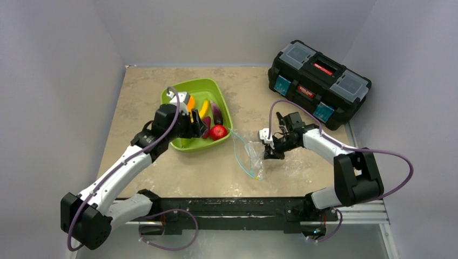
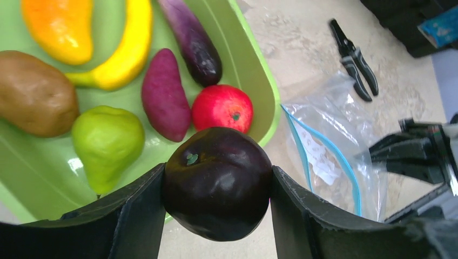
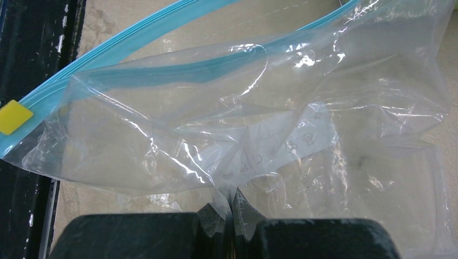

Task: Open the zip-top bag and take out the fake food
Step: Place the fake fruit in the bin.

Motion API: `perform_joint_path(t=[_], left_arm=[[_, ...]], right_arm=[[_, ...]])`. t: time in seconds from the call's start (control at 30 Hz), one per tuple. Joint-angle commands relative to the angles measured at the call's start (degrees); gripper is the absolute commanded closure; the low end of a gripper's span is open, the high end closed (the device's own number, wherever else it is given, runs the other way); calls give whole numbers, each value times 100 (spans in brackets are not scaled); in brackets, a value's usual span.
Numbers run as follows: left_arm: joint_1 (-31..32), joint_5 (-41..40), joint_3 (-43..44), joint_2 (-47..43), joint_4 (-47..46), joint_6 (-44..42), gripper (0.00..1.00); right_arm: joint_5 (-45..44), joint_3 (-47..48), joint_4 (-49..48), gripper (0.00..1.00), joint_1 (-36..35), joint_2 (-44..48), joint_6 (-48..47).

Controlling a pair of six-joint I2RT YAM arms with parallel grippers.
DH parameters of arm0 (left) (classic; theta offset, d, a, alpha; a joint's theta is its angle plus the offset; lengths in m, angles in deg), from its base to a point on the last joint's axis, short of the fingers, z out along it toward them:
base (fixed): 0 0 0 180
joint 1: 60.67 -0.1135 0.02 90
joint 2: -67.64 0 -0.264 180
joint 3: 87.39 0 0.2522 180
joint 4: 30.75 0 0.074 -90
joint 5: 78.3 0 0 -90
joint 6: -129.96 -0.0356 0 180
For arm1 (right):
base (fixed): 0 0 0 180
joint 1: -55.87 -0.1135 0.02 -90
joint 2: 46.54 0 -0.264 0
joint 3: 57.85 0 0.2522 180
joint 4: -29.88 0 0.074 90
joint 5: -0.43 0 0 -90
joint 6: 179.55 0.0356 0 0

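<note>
The table [image 1: 162, 172] carries a black toolbox [image 1: 318, 83] at its far right corner and a green tray [image 1: 202, 86] left of centre at the far side. Right of the tray lies the bag [image 1: 249, 156], flat on the table. Its long axis runs from the tray's right rim toward the near edge, and its blue zipper strip [image 3: 135, 32] is parted, so the mouth is open. Nothing shows inside it.

The left arm reaches from the near left corner, far and rightward, with its wrist bent over the tray. The left gripper [image 1: 201, 125] holds the plum [image 2: 217, 183] squarely between both fingers, and the plum fills the gap. The plum hangs well above the tray's inside, beside the apple [image 2: 222, 108]. The tray floor lies below the plum. The widest open floor there is at the far end. I judge that a short move that way would put the plum over it. The banana [image 2: 127, 48], eggplant [image 2: 194, 43], potato [image 2: 33, 91] and orange piece [image 2: 59, 27] fill the rest. This looks like the last piece out.

The right arm has its elbow out to the right and its forearm pointing left. The right gripper [image 3: 229, 216] is pinched tight on a fold of the bag's plastic, at the side away from the zipper. Pliers [image 2: 354, 59] lie beyond the bag.
</note>
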Motion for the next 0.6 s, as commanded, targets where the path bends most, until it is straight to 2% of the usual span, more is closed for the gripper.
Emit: perform_joint_path(t=[0.0, 0.23, 0.57], left_arm=[[-172, -605, 881, 217, 912, 628, 100], [-240, -1961, 2098, 1040, 2001, 672, 100], [-526, -1872, 3254, 2457, 2259, 439, 100]], right_arm=[[29, 97, 94, 100, 45, 119, -141], [25, 110, 122, 100, 53, 113, -164], [12, 96, 140, 100, 87, 156, -177]])
